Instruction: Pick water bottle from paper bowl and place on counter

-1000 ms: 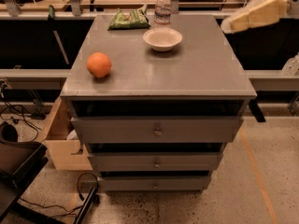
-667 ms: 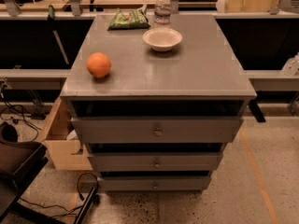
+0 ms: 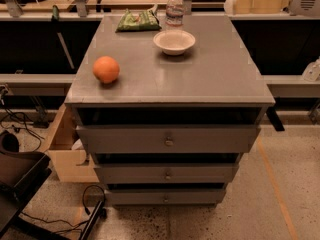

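The water bottle (image 3: 174, 8) is clear with a white cap. It stands upright on the grey counter (image 3: 210, 74) near its far edge, just behind the white paper bowl (image 3: 174, 41). The bowl looks empty. My gripper (image 3: 235, 4) is the cream-coloured end of the arm at the top right. It hangs above and beyond the counter's far right corner, to the right of the bottle and apart from it.
An orange (image 3: 106, 69) sits at the counter's left. A green snack bag (image 3: 138, 20) lies at the far left, next to the bottle. The cabinet has three drawers (image 3: 168, 140). A wooden box (image 3: 65, 149) and cables lie on the floor at the left.
The arm has shifted a little left along the top right edge. The bottle, bowl and orange have not moved.
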`<state>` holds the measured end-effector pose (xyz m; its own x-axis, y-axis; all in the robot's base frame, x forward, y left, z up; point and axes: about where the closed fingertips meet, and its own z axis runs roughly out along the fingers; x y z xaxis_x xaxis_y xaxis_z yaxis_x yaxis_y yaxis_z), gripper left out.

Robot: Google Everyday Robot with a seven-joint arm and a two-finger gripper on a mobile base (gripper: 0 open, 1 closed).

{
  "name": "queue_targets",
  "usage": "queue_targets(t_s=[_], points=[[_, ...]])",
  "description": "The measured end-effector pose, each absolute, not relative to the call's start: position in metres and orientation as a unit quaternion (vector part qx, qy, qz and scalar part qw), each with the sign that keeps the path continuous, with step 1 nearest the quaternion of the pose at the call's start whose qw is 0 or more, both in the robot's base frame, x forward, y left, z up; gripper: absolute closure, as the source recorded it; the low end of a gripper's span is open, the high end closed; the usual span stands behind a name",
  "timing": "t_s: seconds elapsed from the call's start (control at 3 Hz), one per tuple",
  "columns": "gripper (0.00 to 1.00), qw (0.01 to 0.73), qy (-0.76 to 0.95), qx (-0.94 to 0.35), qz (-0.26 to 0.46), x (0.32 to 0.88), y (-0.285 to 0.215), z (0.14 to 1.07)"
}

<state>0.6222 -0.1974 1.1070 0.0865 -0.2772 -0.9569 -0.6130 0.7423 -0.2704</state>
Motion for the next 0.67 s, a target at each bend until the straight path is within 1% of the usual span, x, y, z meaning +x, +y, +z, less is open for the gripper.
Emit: queue_targets(t_s=[0.33,0.67], points=[[0.0,0.641,0.691,-0.303,0.142,0.661,-0.184,1.07],[0.0,0.623,0.715,-0.271,0.167,0.711,-0.161,1.037]])
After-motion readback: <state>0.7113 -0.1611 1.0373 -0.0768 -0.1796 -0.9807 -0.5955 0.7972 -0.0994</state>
